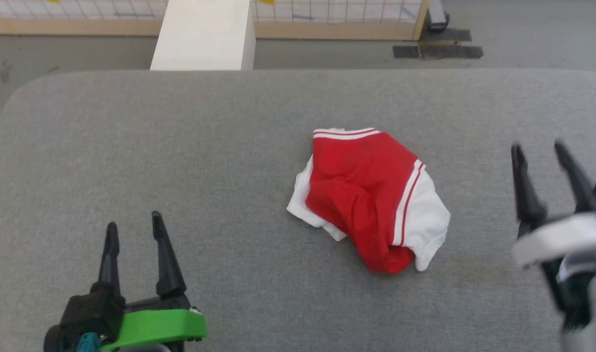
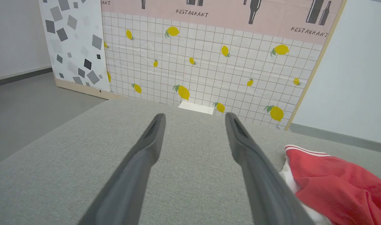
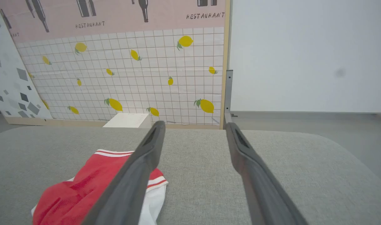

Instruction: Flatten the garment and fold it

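Left end effector point(image 1: 133, 219) and right end effector point(image 1: 538, 144) hover released, flanking a crumpled red-and-white shirt point(image 1: 366, 195) on the tabletop point(image 1: 180, 146).

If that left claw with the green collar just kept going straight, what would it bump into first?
Probably nothing soon: the left gripper points over bare grey fabric tabletop toward the white block beyond its far edge. The red-and-white garment lies off to its right.

Left claw point(image 1: 133, 229) and right claw point(image 1: 537, 146) — both spread, empty, fingers forward.
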Motion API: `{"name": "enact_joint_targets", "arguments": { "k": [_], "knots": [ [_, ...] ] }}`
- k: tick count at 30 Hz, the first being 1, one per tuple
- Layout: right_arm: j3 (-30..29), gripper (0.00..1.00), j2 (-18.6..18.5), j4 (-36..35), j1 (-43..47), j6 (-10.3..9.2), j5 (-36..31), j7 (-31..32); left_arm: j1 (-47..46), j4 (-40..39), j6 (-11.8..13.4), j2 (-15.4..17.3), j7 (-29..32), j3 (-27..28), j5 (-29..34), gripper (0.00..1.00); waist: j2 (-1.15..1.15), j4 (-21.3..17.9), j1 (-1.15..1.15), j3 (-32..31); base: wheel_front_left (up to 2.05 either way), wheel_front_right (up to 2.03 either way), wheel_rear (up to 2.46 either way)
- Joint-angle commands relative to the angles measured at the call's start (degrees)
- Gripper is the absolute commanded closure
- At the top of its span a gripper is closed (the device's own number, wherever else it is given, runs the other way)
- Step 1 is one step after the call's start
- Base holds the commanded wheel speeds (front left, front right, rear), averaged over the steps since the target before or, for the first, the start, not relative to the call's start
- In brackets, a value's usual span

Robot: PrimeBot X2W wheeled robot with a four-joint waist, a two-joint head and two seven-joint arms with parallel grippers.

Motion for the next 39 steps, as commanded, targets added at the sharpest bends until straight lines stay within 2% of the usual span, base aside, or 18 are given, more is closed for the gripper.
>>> {"name": "enact_joint_targets", "arguments": {
  "k": [1,9,16,25,26,27,28,32,34,39],
  "knots": [
    [0.71,0.00,-2.69,-0.76,-3.34,-0.08,1.63,3.37,-0.37,0.52,-1.05,-0.94,-0.25,0.25,1.22,0.00,0.00,1.97,0.00,2.40,0.00,0.00,0.00],
    [6.52,0.00,-13.55,1.64,-17.43,-0.08,13.36,27.00,-2.31,2.87,-5.76,-6.81,-0.26,1.79,3.83,0.00,0.00,5.38,0.00,8.41,0.00,0.00,0.00],
    [9.89,0.00,-17.07,9.14,-22.52,-0.08,17.30,45.88,-4.92,4.87,-9.61,-10.08,-0.26,1.91,6.11,0.00,0.00,8.53,0.00,12.79,0.00,0.00,0.00],
    [15.38,0.00,-20.16,10.77,-21.55,-0.08,19.23,52.28,-7.19,6.82,-11.83,-11.72,-0.26,0.91,6.98,0.00,0.00,11.90,0.00,15.79,0.00,0.00,0.00],
    [15.91,0.20,-20.35,11.23,-21.05,-0.08,19.43,52.85,-7.28,7.01,-11.91,-11.79,-0.26,0.79,6.93,0.00,0.00,12.07,0.00,15.82,0.00,0.00,0.00],
    [16.31,0.67,-20.51,11.55,-20.64,-0.08,19.51,53.13,-7.34,7.17,-11.98,-11.84,-0.26,0.68,6.85,0.00,0.00,12.20,0.00,15.79,0.00,0.00,0.00],
    [16.73,1.00,-20.73,11.79,-20.23,-0.08,19.52,53.13,-7.43,7.37,-12.04,-11.88,-0.26,0.59,6.77,0.00,0.00,12.33,0.00,15.71,0.00,0.00,0.00],
    [17.34,1.00,-21.12,11.46,-19.79,-0.08,20.05,51.74,-7.39,7.93,-11.81,-11.96,-0.26,0.82,6.32,0.00,0.00,11.87,0.00,14.51,0.00,0.00,0.00],
    [17.23,1.00,-21.99,9.45,-21.79,-0.08,20.90,49.95,-6.78,8.16,-11.50,-11.97,-0.26,1.77,6.07,0.00,0.00,10.13,0.00,12.08,0.00,0.00,0.00],
    [15.64,1.00,-24.59,7.08,-24.46,-0.08,21.66,50.74,-5.17,8.09,-11.58,-11.98,-0.26,3.12,5.83,0.00,0.00,7.91,0.00,8.81,0.00,0.00,0.00]
  ]
}}
